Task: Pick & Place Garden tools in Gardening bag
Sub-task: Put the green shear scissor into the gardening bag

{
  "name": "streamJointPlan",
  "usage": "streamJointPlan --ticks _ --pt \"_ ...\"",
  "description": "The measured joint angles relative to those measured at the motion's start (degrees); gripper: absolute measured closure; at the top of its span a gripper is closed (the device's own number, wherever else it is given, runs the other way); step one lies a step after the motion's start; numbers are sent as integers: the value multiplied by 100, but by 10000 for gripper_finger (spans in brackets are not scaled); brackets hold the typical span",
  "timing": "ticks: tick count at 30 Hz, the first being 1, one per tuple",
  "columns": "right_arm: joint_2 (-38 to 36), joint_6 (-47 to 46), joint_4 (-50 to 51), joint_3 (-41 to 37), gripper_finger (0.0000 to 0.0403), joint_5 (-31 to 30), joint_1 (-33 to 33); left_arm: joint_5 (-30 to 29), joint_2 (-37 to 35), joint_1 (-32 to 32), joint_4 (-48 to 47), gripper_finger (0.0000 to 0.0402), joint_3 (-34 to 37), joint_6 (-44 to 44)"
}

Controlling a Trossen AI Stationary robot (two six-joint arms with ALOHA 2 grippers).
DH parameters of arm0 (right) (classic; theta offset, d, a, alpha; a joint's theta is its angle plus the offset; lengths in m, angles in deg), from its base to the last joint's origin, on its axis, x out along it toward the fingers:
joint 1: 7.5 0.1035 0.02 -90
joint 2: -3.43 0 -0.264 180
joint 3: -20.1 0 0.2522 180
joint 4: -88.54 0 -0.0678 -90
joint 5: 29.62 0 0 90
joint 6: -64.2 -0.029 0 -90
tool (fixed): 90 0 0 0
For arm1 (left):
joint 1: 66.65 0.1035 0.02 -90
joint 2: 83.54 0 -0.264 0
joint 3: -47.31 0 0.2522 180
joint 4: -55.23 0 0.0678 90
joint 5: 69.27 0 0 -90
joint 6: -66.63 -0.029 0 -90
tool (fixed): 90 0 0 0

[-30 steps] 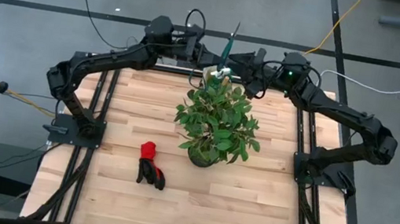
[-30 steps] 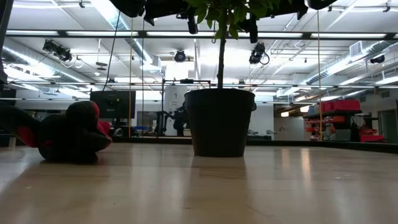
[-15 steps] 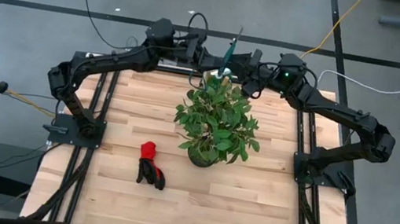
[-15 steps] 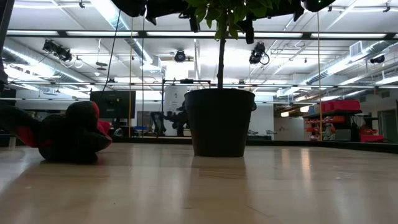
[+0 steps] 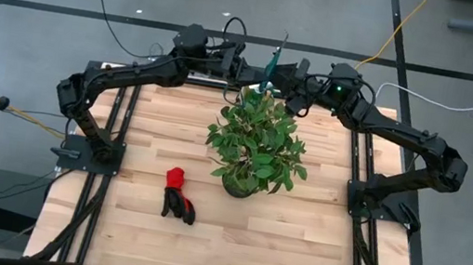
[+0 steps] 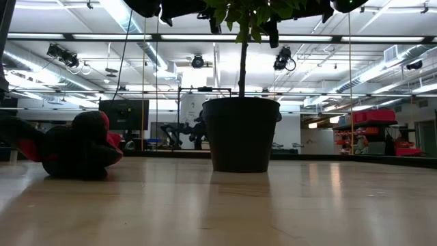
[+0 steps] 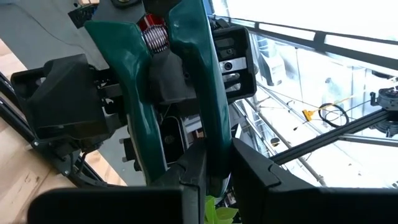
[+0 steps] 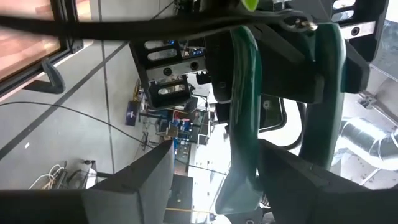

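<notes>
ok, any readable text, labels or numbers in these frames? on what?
None readable.
Pruning shears: no marking shows.
Gloves, plant pot: no label shows.
Signs in the room behind the table: too small and blurred to read.

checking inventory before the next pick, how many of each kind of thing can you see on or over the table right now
pruning shears, green-handled, held up between the two hands: 1
red-and-black gloves, one bundle on the table: 1
potted plant: 1
total: 3
</notes>
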Motion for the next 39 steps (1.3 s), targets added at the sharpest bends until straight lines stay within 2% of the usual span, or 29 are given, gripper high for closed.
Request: streamJointPlan --ticks 10,14,25,29,39 --pt "-4 1 -19 0 248 -57 177 -71 0 0 -18 344 0 1" --pt "-7 10 -31 0 279 -374 204 -105 0 2 -28 344 0 0" --pt "-9 160 -42 7 344 -449 202 -213 0 2 -42 342 0 -124" --pt "-9 139 -18 7 358 -459 197 -290 0 2 -29 320 0 -156" --pt "-6 139 16 7 358 -482 197 -487 -9 2 -38 252 0 -167"
